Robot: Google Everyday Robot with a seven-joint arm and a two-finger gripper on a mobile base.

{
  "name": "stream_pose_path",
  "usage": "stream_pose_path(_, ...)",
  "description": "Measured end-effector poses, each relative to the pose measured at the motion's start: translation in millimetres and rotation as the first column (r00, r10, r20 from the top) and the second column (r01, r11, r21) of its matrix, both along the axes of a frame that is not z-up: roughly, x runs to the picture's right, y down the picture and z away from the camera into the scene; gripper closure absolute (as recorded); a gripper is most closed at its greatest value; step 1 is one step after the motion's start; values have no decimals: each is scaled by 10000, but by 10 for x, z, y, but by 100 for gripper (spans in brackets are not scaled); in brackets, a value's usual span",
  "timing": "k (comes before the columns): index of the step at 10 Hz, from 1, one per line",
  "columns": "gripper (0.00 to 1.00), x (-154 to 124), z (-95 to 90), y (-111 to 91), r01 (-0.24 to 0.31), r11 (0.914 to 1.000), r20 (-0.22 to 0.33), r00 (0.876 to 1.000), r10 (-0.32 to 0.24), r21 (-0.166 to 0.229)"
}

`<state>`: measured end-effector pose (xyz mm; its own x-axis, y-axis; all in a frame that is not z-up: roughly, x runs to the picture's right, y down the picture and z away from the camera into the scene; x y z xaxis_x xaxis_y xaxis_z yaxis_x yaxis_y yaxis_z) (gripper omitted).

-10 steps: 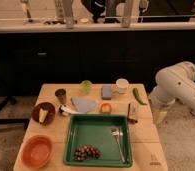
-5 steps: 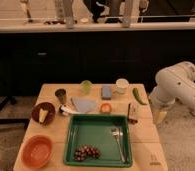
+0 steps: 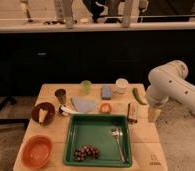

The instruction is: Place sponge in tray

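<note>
- Sponge (image 3: 106,92): one small blue-grey block. It lies near the back of the bench (image 3: 144,136), between a green cup (image 3: 86,86) and a white cup (image 3: 121,86). It is not in the tray.
- Tray (image 3: 93,131): one big dark-green tray at the front middle of the bench. Inside it are one bunch of dark grapes (image 3: 86,152) near the front left and some silver cutlery (image 3: 118,142) on the right. I cannot count the pieces.
- Claw (image 3: 153,118): one. It hangs down from the white arm (image 3: 173,85) by the right edge of the bench, near a brown bar (image 3: 132,112) and well apart from the sponge. Its fingers are apart and it holds nothing.
- Cups: three. Besides the green one and the white one, a dark cup (image 3: 61,95) stands at the back left.
- Bowls: two. An orange bowl (image 3: 37,151) sits at the front left. A dark bowl (image 3: 43,113) sits behind it with a yellow piece inside.
- Cloth (image 3: 83,104): one flat pale-blue cloth, just behind the tray.
- Orange thing (image 3: 105,108): one small round one, between the cloth and the brown bar.
- Green vegetable (image 3: 137,96): one long one at the back right.
</note>
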<state>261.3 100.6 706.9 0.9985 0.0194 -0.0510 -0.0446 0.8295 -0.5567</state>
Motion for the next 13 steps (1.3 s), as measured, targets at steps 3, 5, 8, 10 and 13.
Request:
stream_pose_path(3, 20, -132, 128, -16, -121, 9999, 53, 9999, 121, -10)
stream_pose_path(5, 20, -259, 231, -29, -133, 9999, 122, 9998, 133, -34)
stream_pose_path(8, 20, -472, 430, -42, -65, 9999, 228, 9997, 69, -142)
stream_pose_path(10, 20, -625, 614, -76, -64, 9996, 292, 9995, 71, -258)
stream_pose_path(13, 20, -896, 833, -158, 84, 9989, 482, 9988, -62, -458)
